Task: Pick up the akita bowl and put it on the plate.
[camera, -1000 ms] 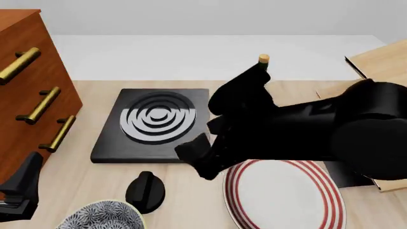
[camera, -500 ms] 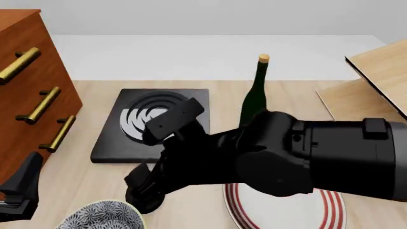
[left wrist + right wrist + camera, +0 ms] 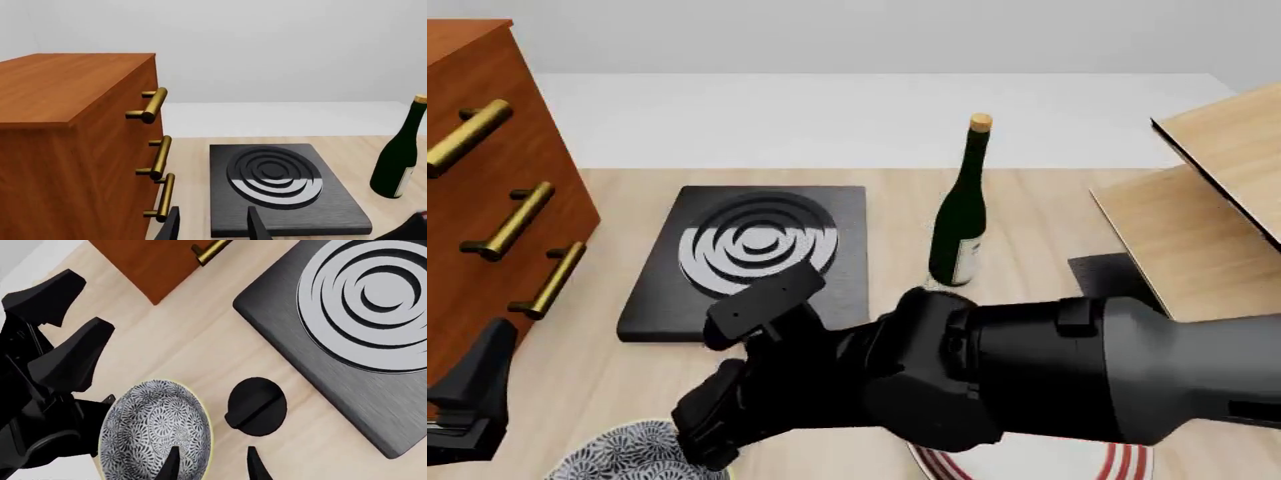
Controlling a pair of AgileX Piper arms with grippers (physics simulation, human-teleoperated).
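In the right wrist view, the right gripper (image 3: 211, 463) has its two fingertips apart, one over the akita bowl (image 3: 155, 432) near its rim and the other just off it, above bare table (image 3: 200, 340). The bowl sits at the lower left of that frame, with a small black knob (image 3: 256, 405) just beside it and the black stove slab (image 3: 353, 330) at upper right. The left gripper (image 3: 211, 225), its fingers also apart, rests at the lower left of the front view near the wooden drawer unit (image 3: 487, 190). Low in the front view's right half, the plate (image 3: 1094, 462) shows only a sliver under the right arm. A green bottle (image 3: 961, 215) stands upright beside the slab.
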